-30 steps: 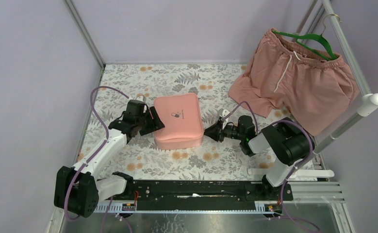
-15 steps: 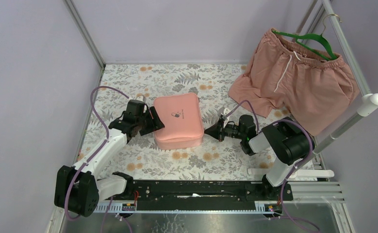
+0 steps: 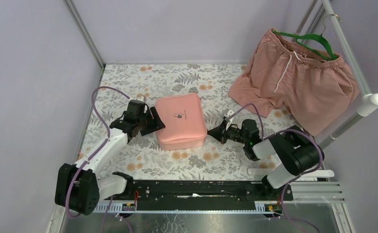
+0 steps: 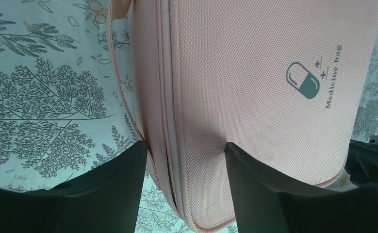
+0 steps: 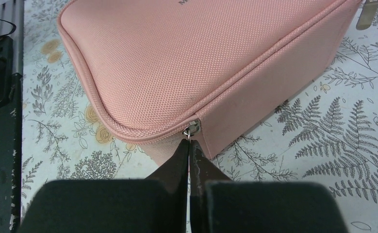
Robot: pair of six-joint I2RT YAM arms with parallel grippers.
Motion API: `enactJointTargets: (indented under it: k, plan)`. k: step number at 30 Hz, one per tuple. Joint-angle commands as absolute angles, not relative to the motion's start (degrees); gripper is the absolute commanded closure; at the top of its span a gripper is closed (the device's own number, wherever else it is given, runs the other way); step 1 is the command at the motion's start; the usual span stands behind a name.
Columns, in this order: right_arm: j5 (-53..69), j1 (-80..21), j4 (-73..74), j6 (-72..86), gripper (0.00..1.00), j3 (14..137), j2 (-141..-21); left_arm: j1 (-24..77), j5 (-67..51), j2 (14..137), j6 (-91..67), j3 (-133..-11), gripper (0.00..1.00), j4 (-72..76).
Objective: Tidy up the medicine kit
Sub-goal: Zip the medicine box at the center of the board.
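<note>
A: Start close in. What has the right gripper got?
B: The zip pull. Its jaws are pinched right together on it, and a sliver of metal shows between the tips. That is at the near right corner of the kit

A: And the left gripper?
B: Its jaws stand wide, astride the kit's left edge. One finger lies over the lid and the other is down by the side wall, next to the zip seam. I cannot tell whether they press on it

A: Where does the kit lie?
B: It is flat on the floral cloth, mid-table between the two grippers, lid down but not fully zipped, with the pill logo facing up

A: Anything further back?
B: Pink shorts on a green hanger at the far right. The hem rests on the cloth, apart from the kit
</note>
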State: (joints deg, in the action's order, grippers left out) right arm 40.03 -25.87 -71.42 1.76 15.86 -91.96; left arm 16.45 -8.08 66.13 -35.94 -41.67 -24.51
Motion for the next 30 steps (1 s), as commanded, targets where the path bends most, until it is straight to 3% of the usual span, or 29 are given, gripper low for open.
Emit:
enactJointTargets:
  k: [1,13,20,27,30]
  plan:
    - [34.8,-28.1,-66.1,0.3,1.00,15.7,-86.6,16.0,-10.3,67.0,-36.7,-39.8,0.33,-20.8]
    - [20.9,-37.0,-44.3,-2.9,1.00,15.9,-74.8,16.2,-14.2,67.0,-38.6,-35.5,0.36,-16.3]
    - [17.5,-38.8,-39.2,-1.8,1.00,14.4,-69.1,16.2,-14.6,70.1,-38.9,-35.8,0.58,-14.2]
    - [15.2,-39.3,-36.5,-0.8,1.00,13.9,-65.8,16.1,-13.8,70.2,-39.1,-35.8,0.97,-14.1]
    - [15.0,-39.7,-35.8,-0.4,1.00,14.0,-65.2,16.2,-13.6,70.0,-39.8,-35.3,1.00,-13.3]
